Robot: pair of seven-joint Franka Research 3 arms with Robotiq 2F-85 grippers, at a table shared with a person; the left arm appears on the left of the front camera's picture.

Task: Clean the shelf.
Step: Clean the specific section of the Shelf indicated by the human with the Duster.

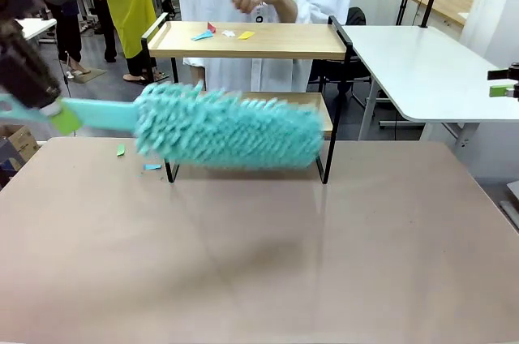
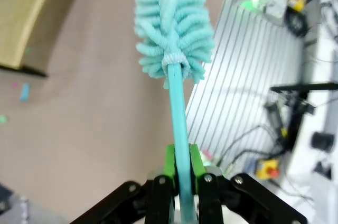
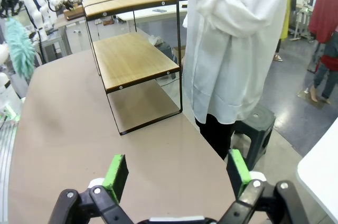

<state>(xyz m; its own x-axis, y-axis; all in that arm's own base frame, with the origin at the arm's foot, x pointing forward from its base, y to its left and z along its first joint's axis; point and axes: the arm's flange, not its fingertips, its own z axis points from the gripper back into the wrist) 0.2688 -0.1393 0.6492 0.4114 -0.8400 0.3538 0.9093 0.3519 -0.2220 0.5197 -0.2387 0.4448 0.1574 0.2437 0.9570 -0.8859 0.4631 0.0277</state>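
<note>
Beyond left claw (image 2: 182, 163), the shelf (image 1: 268, 40)

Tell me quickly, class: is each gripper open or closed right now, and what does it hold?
Left gripper: closed on the handle of the teal duster.
Right gripper: open, holding nothing.

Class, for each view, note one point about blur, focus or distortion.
Front view: the duster is smeared by blur, the shelf sharper. Left wrist view: the left tool, shut on the duster's handle, is clearest, the background soft. Right wrist view: sharp, but the wide lens tilts the shelf's posts.
</note>
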